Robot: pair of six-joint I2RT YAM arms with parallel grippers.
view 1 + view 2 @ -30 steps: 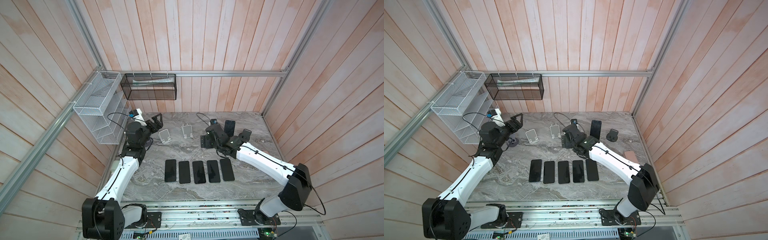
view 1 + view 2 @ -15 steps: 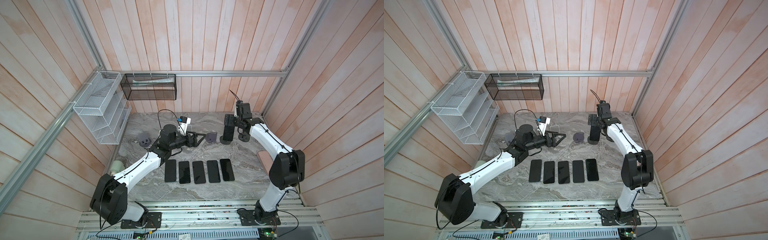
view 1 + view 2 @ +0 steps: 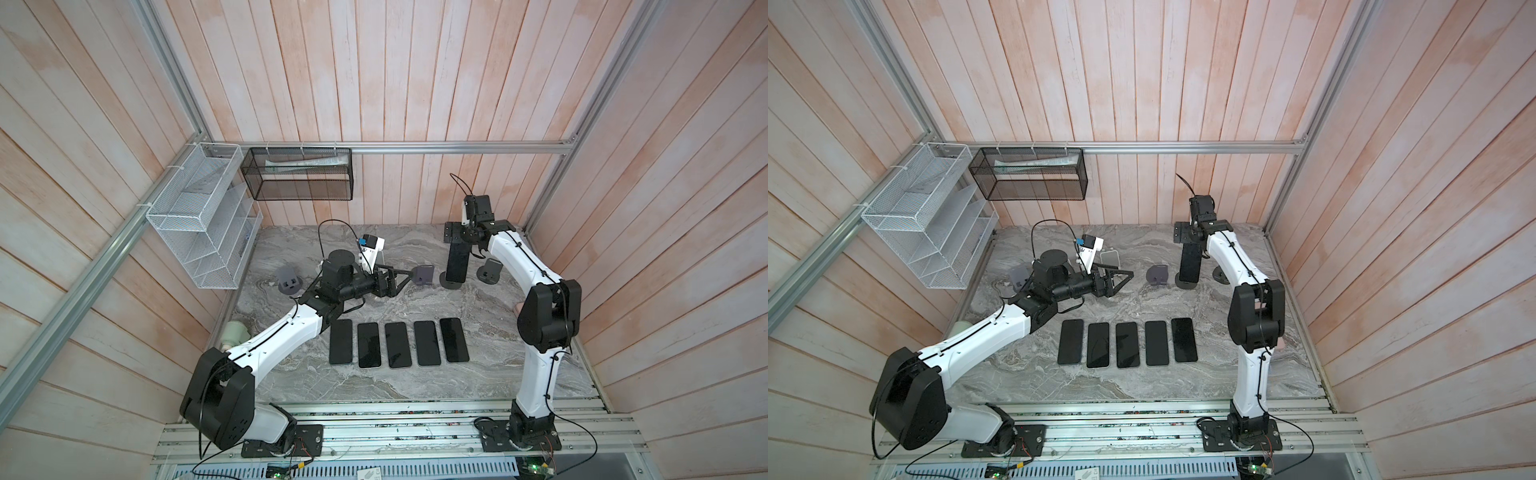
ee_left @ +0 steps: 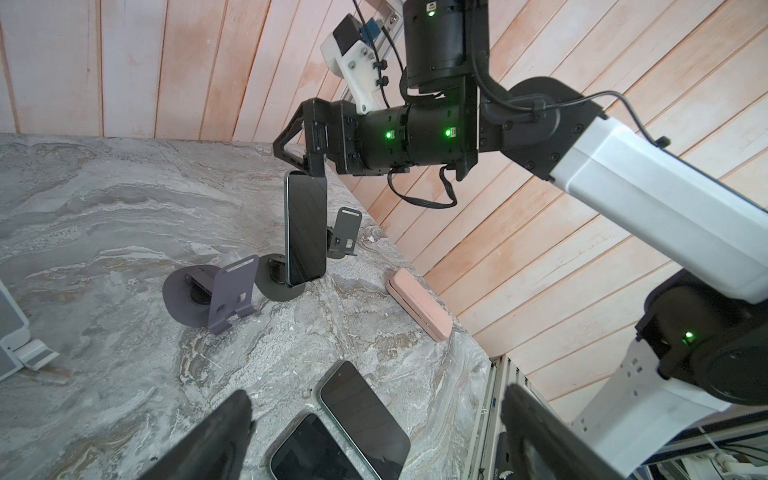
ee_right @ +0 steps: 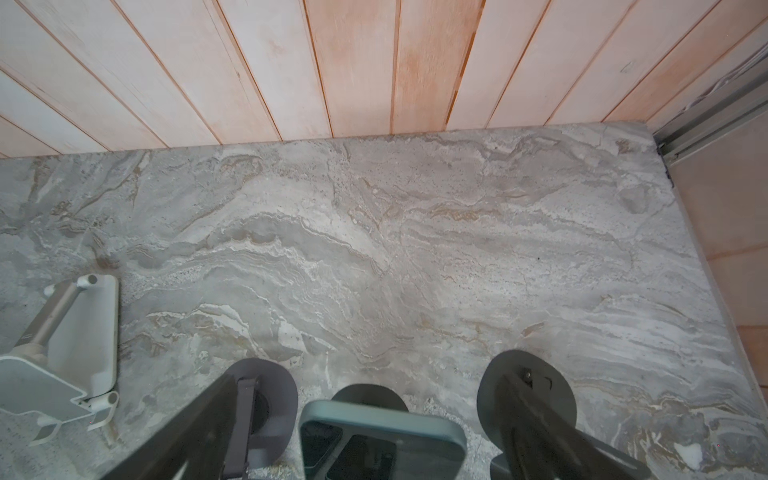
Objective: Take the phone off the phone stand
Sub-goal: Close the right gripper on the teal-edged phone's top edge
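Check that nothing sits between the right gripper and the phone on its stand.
Nothing visible does. The right gripper hangs at the top edge of the phone, with its open jaws on either side of that edge. The purple stand stands beside the phone, apart from it.

Pale pink wood-plank walls [image 3: 415,62] all round, alu rail [image 3: 457,146] across back at 12. Grey marble table [image 3: 374,386]. White wire rack [image 3: 199,216] at 10 o'clock, black mesh basket [image 3: 297,174] approx 11. Soft, even light.

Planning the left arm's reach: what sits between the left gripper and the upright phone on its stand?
An empty purple stand sits between the left gripper and the phone; both top views show it.
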